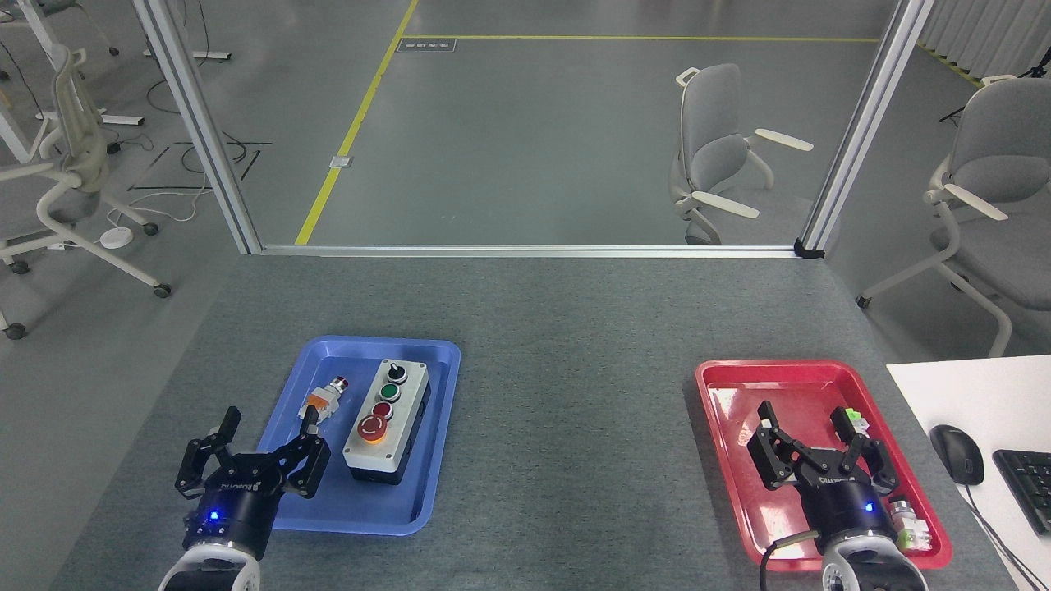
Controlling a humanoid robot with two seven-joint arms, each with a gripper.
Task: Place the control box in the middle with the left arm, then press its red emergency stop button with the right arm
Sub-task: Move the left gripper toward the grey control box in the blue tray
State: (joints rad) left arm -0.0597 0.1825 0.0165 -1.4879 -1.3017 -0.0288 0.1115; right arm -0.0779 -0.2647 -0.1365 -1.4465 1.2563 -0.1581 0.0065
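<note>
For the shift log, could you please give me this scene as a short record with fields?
control box: lying in the blue tray, not yet moved
red emergency stop button: at the box's near end, untouched
middle: bare grey tabletop
left gripper: jaws open, at the blue tray's near-left corner
right gripper: jaws open, over the red tray
loose push-button: left of the box

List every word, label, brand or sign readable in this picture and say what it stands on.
"ROBOTIQ": on the body of the left gripper, seen upside down, small.
"ROBOTIQ": on the body of the right gripper, upside down too, barely legible.
White arrow marks, no words: on the red emergency stop button of the control box.
Floor plate beyond the table: markings too small to read.
Keyboard: key legends too blurred.
</note>
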